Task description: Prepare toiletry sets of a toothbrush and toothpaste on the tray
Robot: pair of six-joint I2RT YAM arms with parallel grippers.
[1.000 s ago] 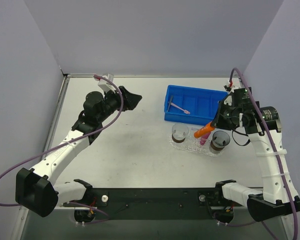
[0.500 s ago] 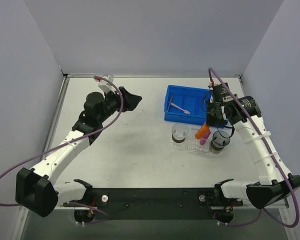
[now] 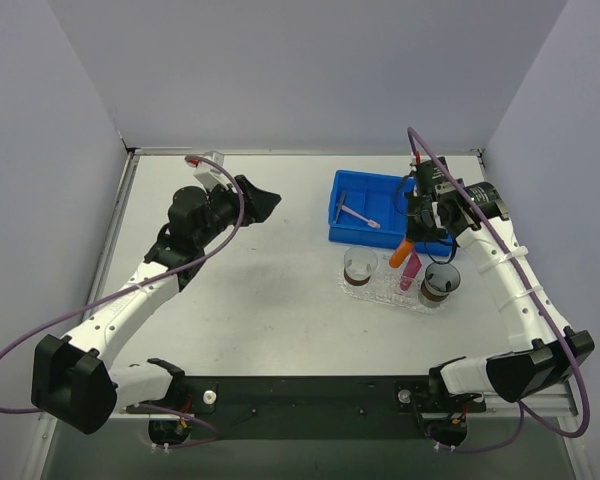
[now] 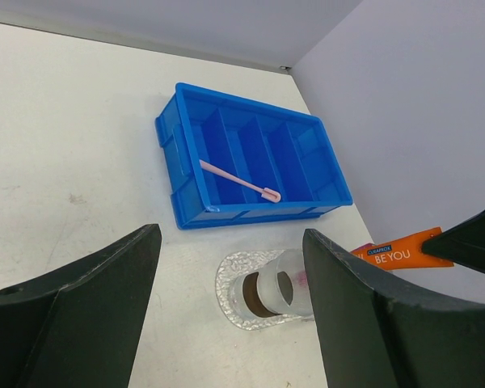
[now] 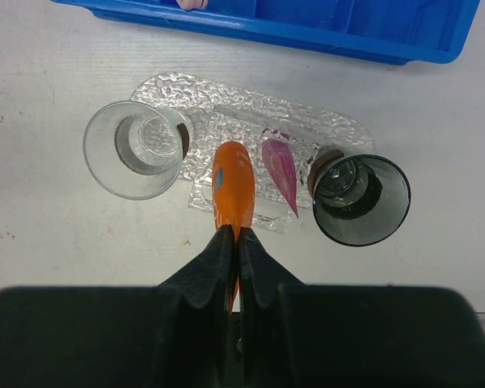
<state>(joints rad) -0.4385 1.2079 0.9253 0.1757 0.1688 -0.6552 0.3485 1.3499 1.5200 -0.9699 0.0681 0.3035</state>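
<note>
Two toothbrushes (image 4: pixel 238 182): the pink one in the middle of the left wrist view, the grey-blue one at the left end of the bin in the top external view. Two tubes of toothpaste: the orange tube (image 5: pixel 232 187) and the magenta tube (image 5: pixel 280 171), side by side at the centre of the right wrist view. One tray (image 5: pixel 226 93). Two cups: the clear cup (image 5: pixel 137 149) left of the tubes, the dark cup (image 5: pixel 360 199) right of them. One blue bin (image 4: pixel 250 212), split into four compartments. Two arms, the left arm (image 3: pixel 140 287) and the right arm (image 3: pixel 520 295), over one table (image 3: pixel 280 320).
</note>
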